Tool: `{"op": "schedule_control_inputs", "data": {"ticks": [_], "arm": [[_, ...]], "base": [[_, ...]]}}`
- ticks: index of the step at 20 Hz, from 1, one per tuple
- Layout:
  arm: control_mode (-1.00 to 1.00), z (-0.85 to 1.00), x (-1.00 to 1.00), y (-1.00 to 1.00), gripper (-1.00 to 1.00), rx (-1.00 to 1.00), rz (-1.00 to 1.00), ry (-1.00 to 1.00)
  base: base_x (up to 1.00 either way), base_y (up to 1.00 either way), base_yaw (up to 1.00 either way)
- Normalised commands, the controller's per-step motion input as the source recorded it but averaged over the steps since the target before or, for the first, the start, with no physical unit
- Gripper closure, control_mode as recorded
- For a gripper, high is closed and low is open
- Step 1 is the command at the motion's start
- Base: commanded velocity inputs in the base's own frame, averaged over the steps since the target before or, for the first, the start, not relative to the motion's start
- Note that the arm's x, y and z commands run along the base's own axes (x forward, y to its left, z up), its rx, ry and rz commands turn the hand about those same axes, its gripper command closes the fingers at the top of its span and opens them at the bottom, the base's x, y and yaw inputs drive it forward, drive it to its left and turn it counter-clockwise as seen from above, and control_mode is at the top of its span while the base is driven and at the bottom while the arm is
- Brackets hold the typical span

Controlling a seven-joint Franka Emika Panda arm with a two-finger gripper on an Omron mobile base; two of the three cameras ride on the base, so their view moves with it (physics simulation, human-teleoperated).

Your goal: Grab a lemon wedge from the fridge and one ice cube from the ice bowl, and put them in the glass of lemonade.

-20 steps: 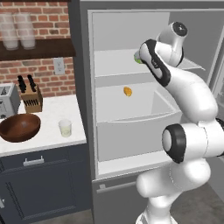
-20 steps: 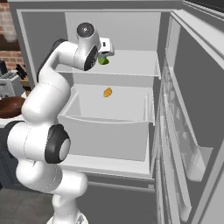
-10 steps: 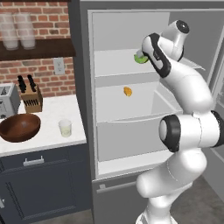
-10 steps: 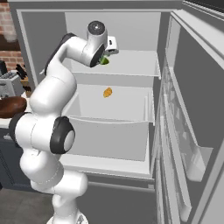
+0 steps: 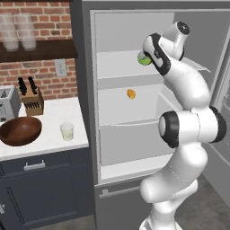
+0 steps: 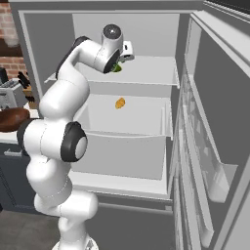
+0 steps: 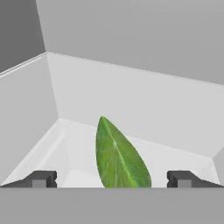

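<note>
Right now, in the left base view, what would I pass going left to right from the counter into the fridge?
Toaster → knife block → glass of lemonade → small orange piece → lemon wedge.

Fridge outer shell is seen as matt dark grey, w/ interior walls smooth, pale, plastic-looking. Lemon wedge is rendered glossy green w/ fine pale veins. Bowl is shown as polished brown wood; glass as clear, smooth.
</note>
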Motion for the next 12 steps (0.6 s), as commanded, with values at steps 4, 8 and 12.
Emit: {"op": "schedule_control_inputs", "data": {"ticks": [4,8,12], "arm": [[-1.00,-0.14,0.26,0.00,-1.00,0.00,0.00,0.12],[-1.00,-0.05,0.24,0.00,-1.00,0.00,0.02,0.12],[-1.00,0.00,0.03,0.00,-1.00,0.00,0.05,0.00]], "base": [[0.00,0.00,0.00],[0.00,0.00,0.00],[0.00,0.00,0.00]]}}
